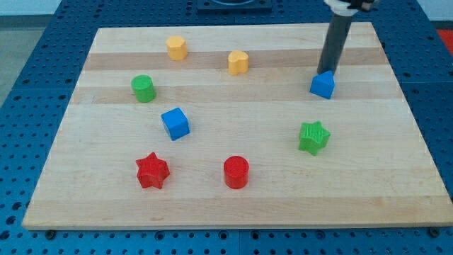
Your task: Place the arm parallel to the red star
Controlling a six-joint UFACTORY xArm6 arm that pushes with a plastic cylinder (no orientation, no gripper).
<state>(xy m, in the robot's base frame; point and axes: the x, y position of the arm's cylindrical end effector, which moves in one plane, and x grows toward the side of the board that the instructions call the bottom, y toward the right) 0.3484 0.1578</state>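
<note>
The red star (152,171) lies near the view's bottom left of the wooden board (233,205). My tip (326,72) is at the view's upper right, right behind the top of a small blue block (323,85); I cannot tell whether it touches it. The tip is far from the red star, across the board to the right and up. The dark rod rises from the tip toward the view's top edge.
A red cylinder (236,172) stands right of the red star. A blue cube (175,123) sits above them. A green star (313,137) is at the right, a green cylinder (144,88) at the left. Two yellow blocks (177,47) (238,62) sit near the top.
</note>
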